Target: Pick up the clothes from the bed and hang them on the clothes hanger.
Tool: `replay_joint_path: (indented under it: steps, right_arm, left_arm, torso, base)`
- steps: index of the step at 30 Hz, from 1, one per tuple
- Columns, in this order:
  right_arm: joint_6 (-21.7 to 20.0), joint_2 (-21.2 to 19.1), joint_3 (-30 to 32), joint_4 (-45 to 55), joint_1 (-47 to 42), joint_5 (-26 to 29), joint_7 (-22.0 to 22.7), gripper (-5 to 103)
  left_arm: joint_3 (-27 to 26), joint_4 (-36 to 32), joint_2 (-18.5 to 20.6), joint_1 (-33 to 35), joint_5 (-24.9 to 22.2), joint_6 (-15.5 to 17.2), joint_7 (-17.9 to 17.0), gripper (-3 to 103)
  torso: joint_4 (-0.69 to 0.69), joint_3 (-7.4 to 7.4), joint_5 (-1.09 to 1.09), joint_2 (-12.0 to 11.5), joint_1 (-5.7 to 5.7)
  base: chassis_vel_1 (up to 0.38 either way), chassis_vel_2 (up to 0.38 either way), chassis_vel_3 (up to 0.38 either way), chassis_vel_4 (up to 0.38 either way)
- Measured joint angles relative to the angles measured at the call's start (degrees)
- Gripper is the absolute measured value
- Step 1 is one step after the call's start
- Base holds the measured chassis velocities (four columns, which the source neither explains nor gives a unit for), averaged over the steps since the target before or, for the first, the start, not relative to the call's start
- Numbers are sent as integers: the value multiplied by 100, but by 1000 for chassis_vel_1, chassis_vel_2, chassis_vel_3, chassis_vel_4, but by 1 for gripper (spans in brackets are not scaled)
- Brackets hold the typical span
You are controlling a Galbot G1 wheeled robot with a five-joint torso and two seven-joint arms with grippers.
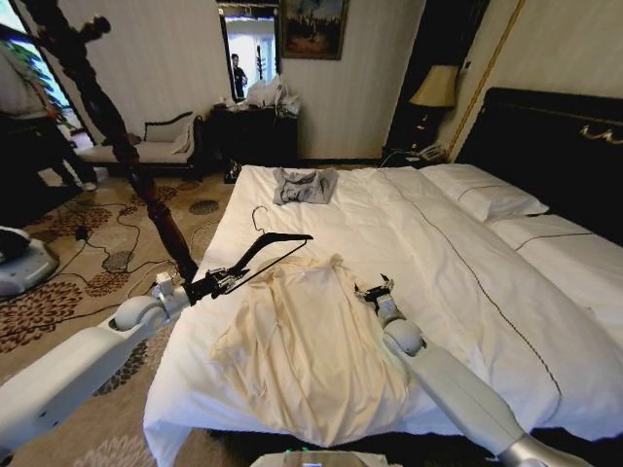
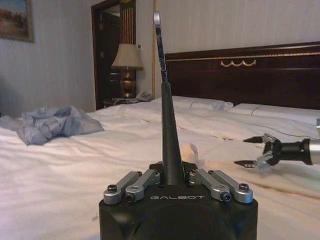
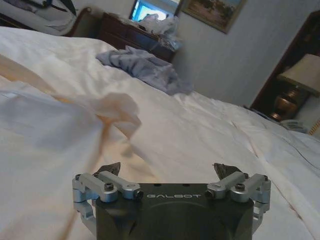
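Head view is showing the cream shirt (image 1: 304, 341) lying spread and crumpled on the near left part of the bed (image 1: 458, 263), collar end pointing far. The left gripper (image 1: 222, 281) is hovering over the bed's left edge, clamping one end of the black clothes hanger (image 1: 265, 252), whose silver hook is pointing toward the far side. The right gripper (image 1: 376, 291) is sitting just right of the shirt's collar with its fingers spread apart, grasping nothing. A small grey garment (image 1: 305, 185) is lying at the far end of the mattress, well apart from the shirt. A dark wooden coat stand (image 1: 127, 146) is standing on the carpet, left of the bed.
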Motion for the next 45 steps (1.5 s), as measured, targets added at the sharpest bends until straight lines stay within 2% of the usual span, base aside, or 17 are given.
replay_joint_path:
  steps: [9, 14, 26, 32, 40, 41, 44, 45]
  right_arm:
    - [-232, 172, -324, -250, 317, -334, 116, 100]
    - [-558, 219, -304, -343, 377, -34, 253, 100]
    - [-620, 269, -471, -408, 445, -61, 265, 100]
    - [-668, 374, -611, -532, 596, -275, 321, 100]
    - [-805, 484, -583, -808, 788, -105, 403, 100]
    - [-807, 483, -580, -823, 794, -104, 405, 103]
    - [-812, 470, -581, -844, 796, -111, 420, 89]
    - [-812, 470, -581, -844, 796, -111, 420, 89]
  left_arm:
    - [-141, -192, 78, 305, 39, 34, -15, 19]
    - [-142, -255, 103, 328, 9, 112, -106, 19]
    - [-166, -263, 66, 430, 26, 120, -126, 19]
    - [-165, -254, 60, 452, 15, 124, -129, 19]
    - [-112, -244, 70, 445, 21, 134, -131, 19]
    - [-109, -245, 72, 443, 21, 134, -131, 19]
    - [-103, -247, 70, 434, 15, 144, -131, 19]
    - [-103, -247, 70, 434, 15, 144, -131, 19]
  torso:
    - [-2, 0, 0, 0, -1]
    - [-3, 0, 1, 0, -1]
    - [-2, 0, 1, 0, -1]
    - [-2, 0, 1, 1, -1]
    - [-3, 0, 0, 1, -1]
    - [-3, 0, 0, 1, -1]
    - [-3, 0, 0, 1, -1]
    - [-3, 0, 0, 1, -1]
  base:
    - [0, 0, 0, 0]
    - [0, 0, 0, 0]
    - [0, 0, 0, 0]
    - [0, 0, 0, 0]
    - [0, 0, 0, 0]
    - [0, 0, 0, 0]
    - [0, 0, 0, 0]
    - [0, 0, 0, 0]
